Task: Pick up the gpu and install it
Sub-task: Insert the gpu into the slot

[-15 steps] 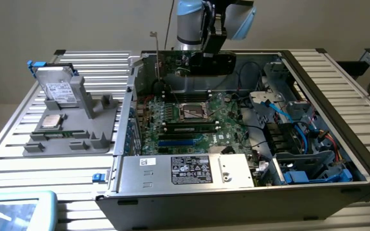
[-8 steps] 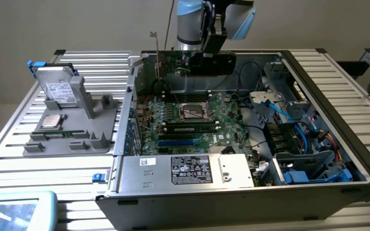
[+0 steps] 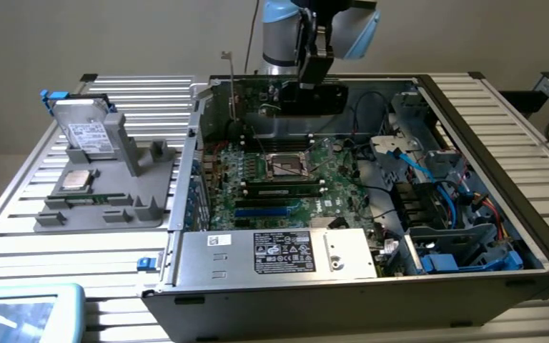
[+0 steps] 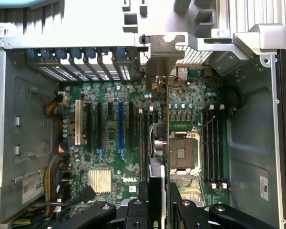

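Observation:
The gpu [image 3: 314, 101], a thin black card with a silvery bracket [image 3: 228, 84] at one end, hangs above the far part of the open computer case [image 3: 532, 236]. My gripper [image 3: 311, 80] is shut on its top edge. In the wrist view the gpu [image 4: 157, 176] shows edge-on between my gripper [image 4: 158, 202] fingers, and its bracket [image 4: 163, 52] reaches the case's rear slot openings. Below lies the green motherboard [image 4: 114, 143] with its expansion slots, one of them blue [image 4: 120, 126]. The card hovers beside the CPU socket [image 4: 181, 152] and stands apart from the slots.
A grey holder [image 3: 112, 207] on the exterior view's left carries a silver hard drive [image 3: 88, 132], a CPU [image 3: 74, 180] and a green memory stick [image 3: 88, 200]. The power supply [image 3: 284, 254] fills the case's near end. A drive cage with blue cables [image 3: 446, 214] lies on the right.

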You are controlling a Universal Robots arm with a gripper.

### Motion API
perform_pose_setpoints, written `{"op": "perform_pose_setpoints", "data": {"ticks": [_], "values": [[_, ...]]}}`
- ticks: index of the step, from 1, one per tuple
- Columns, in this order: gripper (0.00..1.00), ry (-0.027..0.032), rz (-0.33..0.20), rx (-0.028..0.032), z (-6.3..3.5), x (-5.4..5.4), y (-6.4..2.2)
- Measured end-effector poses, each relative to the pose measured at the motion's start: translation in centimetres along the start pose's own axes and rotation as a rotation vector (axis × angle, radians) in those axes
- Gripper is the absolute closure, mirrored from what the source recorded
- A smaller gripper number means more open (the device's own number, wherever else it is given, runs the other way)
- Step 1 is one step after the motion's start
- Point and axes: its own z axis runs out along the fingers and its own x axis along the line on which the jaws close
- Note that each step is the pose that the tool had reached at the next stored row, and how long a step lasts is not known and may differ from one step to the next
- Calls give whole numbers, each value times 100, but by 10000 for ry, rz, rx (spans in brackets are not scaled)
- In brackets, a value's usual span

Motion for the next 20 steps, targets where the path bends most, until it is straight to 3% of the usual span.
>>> {"op": "perform_pose_setpoints", "data": {"ticks": [3,8,11,14,20], "values": [[73,49,3,7,24,6,23],[73,249,16,15,63,9,37],[73,279,17,16,104,9,57],[73,386,24,22,131,10,79],[73,388,23,24,187,36,100]]}}
